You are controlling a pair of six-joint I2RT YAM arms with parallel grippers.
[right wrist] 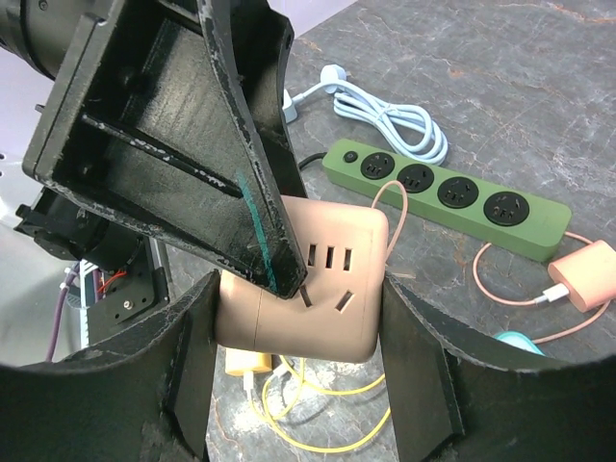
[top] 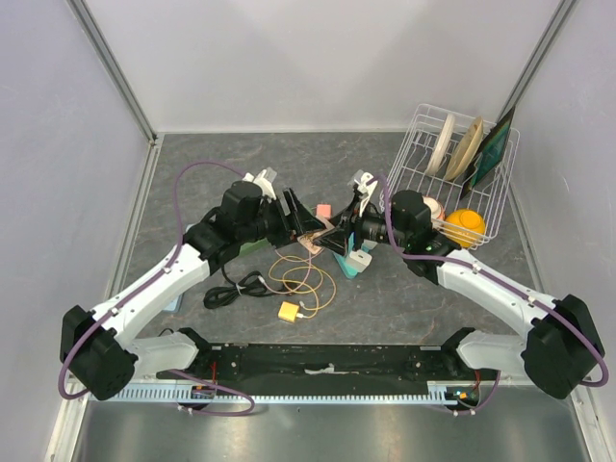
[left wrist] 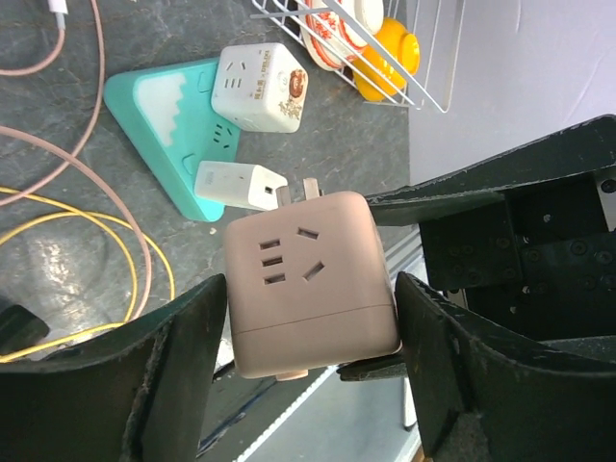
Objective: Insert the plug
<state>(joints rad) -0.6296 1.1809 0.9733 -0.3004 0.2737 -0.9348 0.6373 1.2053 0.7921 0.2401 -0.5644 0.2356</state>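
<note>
Pink cube (left wrist: 300,265) inside left claw (left wrist: 308,298)

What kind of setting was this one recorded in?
Probably a lab robot workcell, not a home: bare panel walls on aluminium posts enclose the table, with a dish rack and green power strip set out like props.

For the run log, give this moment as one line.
left pincer: shut on pink cube adapter | right pincer: shut on same adapter | state: not inserted
</note>
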